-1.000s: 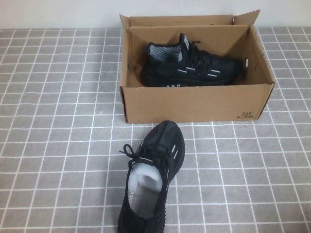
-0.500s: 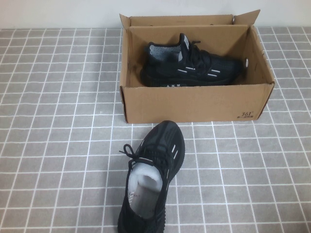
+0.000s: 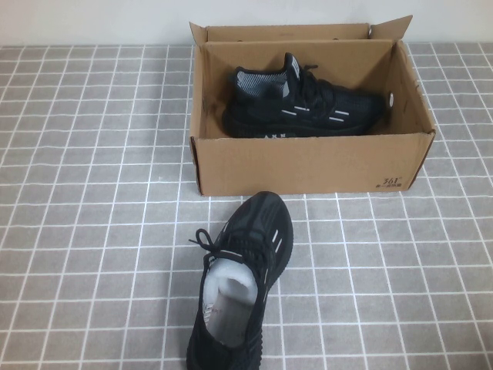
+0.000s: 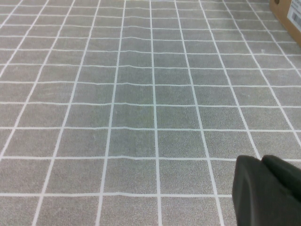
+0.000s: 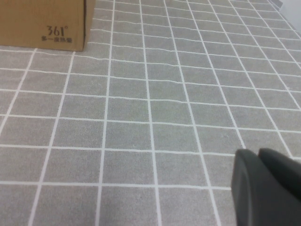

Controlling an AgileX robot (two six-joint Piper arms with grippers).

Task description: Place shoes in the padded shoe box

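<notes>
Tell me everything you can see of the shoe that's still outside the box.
The loose shoe is a black knit sneaker with black laces, short white dashes along its side and a pale grey-white lining. It sits upright on the grey checked tablecloth, toe toward the shoe box without touching it, heel cut off by the near edge of the high view. Nothing grips it: the left gripper and right gripper show only in their wrist views, over bare cloth.

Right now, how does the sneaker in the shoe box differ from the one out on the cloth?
The boxed sneaker lies lengthwise inside the cardboard shoe box, side stripes showing; the loose sneaker sits outside on the checked tablecloth, toe toward the box, pale lining visible. Both are black knit with laces. The left gripper and right gripper hang over bare cloth, holding neither.
</notes>
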